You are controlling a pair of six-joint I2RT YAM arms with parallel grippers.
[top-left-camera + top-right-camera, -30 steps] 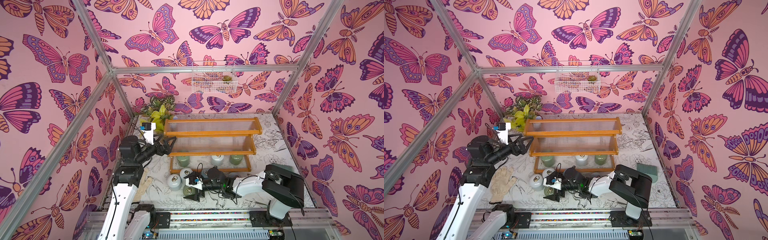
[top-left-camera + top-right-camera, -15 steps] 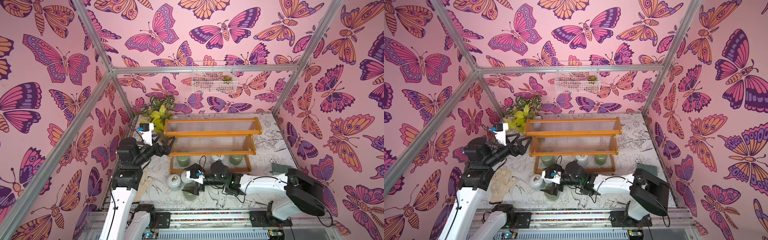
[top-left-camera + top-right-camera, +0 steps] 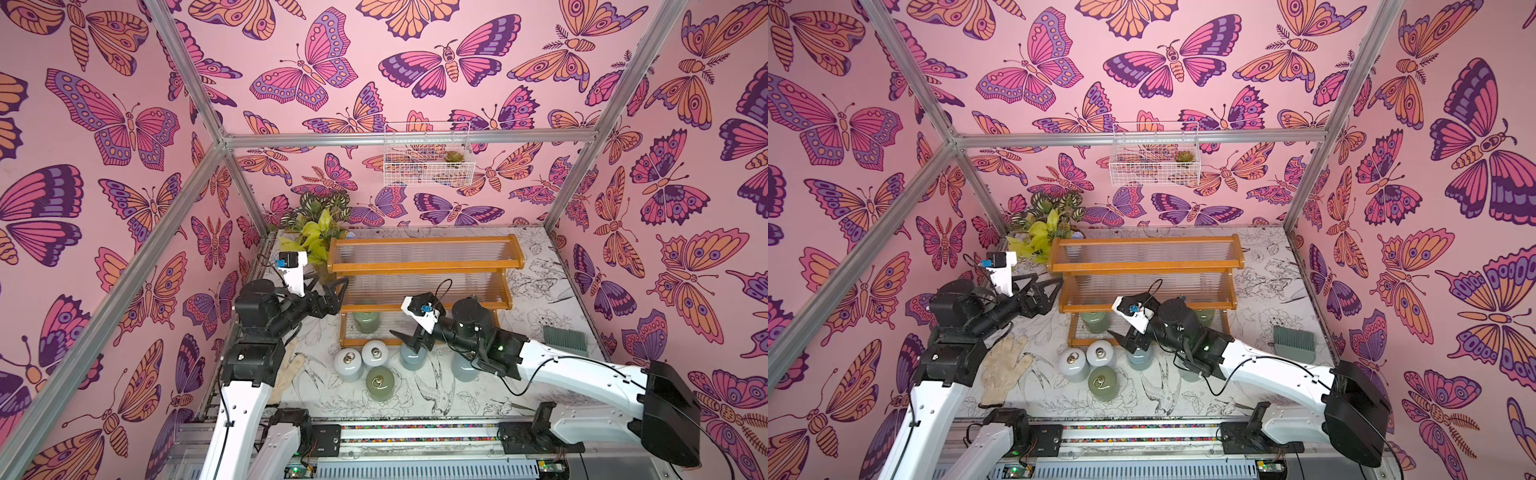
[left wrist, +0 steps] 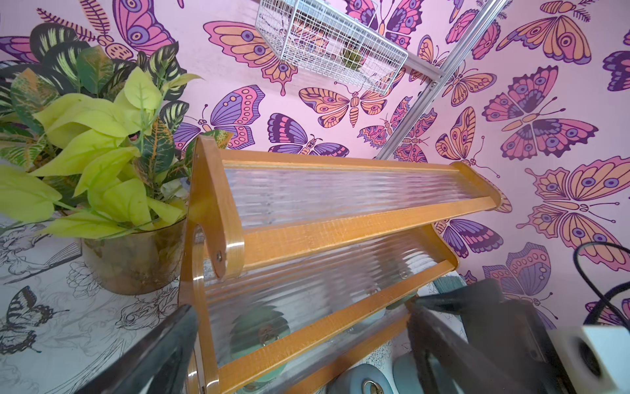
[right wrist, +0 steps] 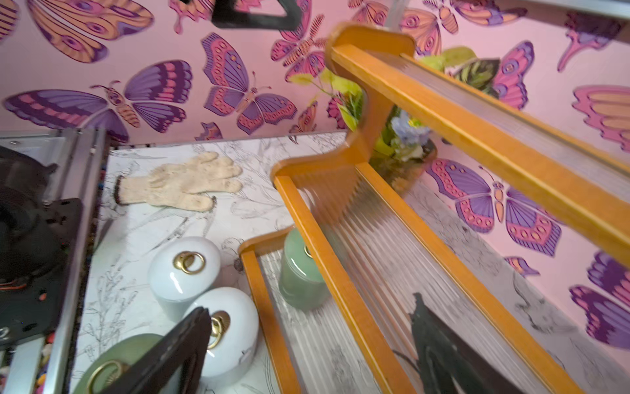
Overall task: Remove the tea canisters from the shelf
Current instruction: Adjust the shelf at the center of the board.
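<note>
A glossy sage green canister [image 3: 380, 384] with a gold ring lid stands nearest on the table, with two white canisters [image 3: 348, 363] just behind it and a pale blue canister [image 3: 411, 358] to their right. The right gripper [image 3: 409, 340] hovers over the blue one, jaws wide. Beyond, another green jar [image 3: 365, 322] sits on the bottom ribbed tier of the orange wooden shelf [image 3: 424, 265]. The left gripper [image 3: 338, 293], also wide, is at the shelf's left end.

A robot test booth: butterfly panels [image 3: 124, 124] on an aluminium frame [image 3: 407, 139], left arm [image 3: 237, 415] and right arm [image 3: 582, 374] mounted at the table's [image 3: 536, 257] front edge.
</note>
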